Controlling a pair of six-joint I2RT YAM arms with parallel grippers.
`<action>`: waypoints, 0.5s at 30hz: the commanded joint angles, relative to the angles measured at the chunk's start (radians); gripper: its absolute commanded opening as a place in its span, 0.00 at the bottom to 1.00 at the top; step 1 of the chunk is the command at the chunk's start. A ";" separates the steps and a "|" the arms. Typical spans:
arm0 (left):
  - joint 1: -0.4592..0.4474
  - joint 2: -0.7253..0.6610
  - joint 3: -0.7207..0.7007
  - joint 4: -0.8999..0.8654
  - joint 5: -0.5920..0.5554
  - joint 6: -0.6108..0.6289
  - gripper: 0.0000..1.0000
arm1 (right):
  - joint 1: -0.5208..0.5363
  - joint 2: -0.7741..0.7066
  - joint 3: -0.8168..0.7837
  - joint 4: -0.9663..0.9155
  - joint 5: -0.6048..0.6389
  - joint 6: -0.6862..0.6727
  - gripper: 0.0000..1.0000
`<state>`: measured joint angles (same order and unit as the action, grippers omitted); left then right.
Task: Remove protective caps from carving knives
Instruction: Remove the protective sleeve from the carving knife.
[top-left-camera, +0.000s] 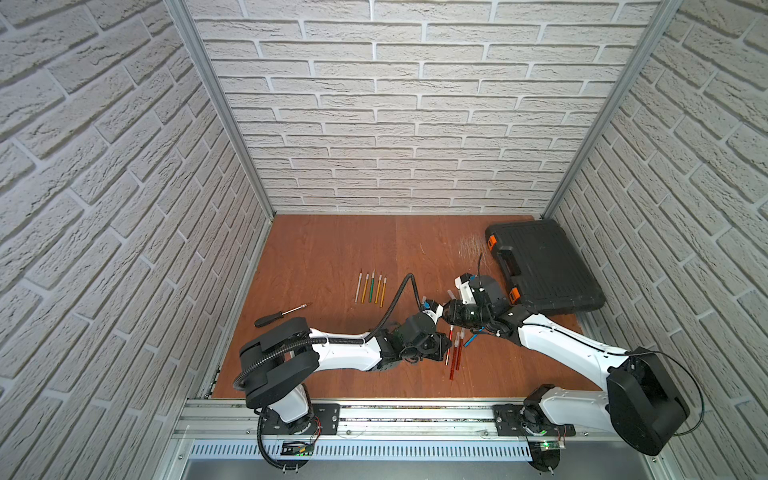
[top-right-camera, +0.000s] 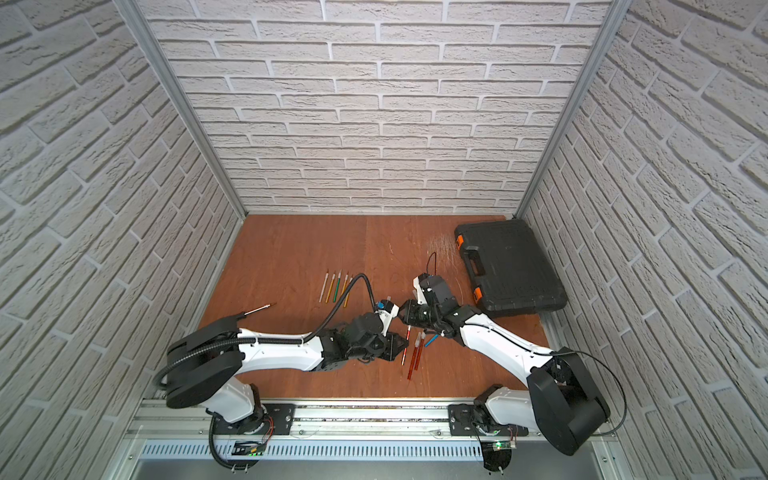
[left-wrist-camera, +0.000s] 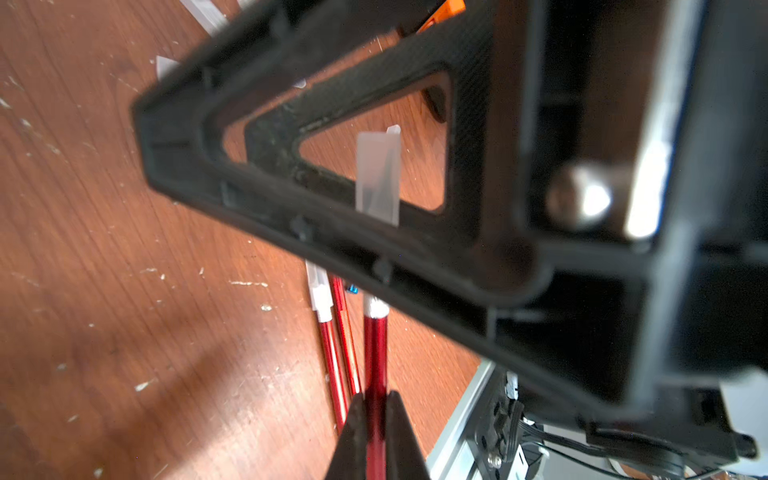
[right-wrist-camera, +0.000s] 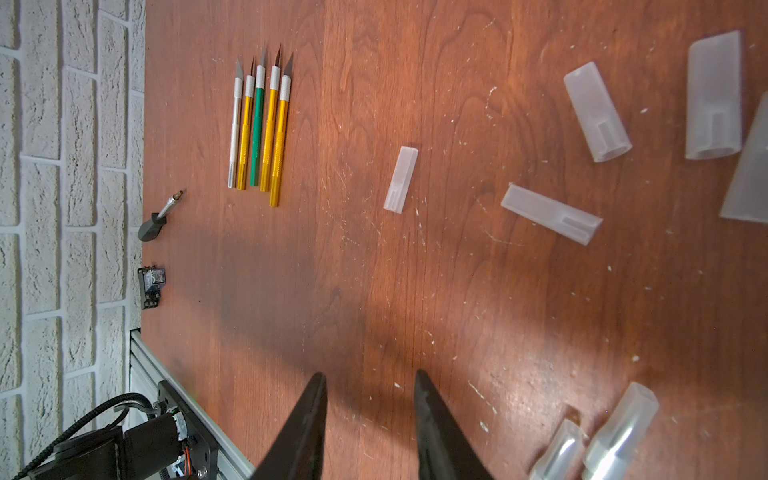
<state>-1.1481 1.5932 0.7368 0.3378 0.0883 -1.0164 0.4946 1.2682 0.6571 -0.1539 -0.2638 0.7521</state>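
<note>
Carving knives (top-left-camera: 372, 286): five bare, rowed centre-left; three red knives (top-left-camera: 454, 357), one blue knife (top-left-camera: 469, 341). Left claw (left-wrist-camera: 376, 397) grips one red knife (left-wrist-camera: 375, 353); right claw (right-wrist-camera: 370, 374) jaws apart, tips empty.

Both top views look steeply down from high above the front rail (top-left-camera: 374, 415) onto the whole table (top-left-camera: 332, 249). Wrist views sit close over it; the right wrist view shares the row of uncapped knives (right-wrist-camera: 257, 124) with them.
</note>
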 joint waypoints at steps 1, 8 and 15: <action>0.012 0.004 -0.022 0.052 0.001 -0.011 0.06 | 0.010 -0.019 -0.004 0.010 0.015 -0.007 0.35; 0.017 0.010 -0.025 0.055 0.002 -0.019 0.06 | 0.010 -0.020 -0.002 0.009 0.013 -0.008 0.31; 0.022 0.018 -0.021 0.062 0.013 -0.019 0.06 | 0.013 -0.014 -0.001 0.012 0.010 -0.010 0.27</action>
<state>-1.1328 1.5955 0.7258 0.3454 0.0933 -1.0332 0.4950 1.2678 0.6571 -0.1612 -0.2588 0.7513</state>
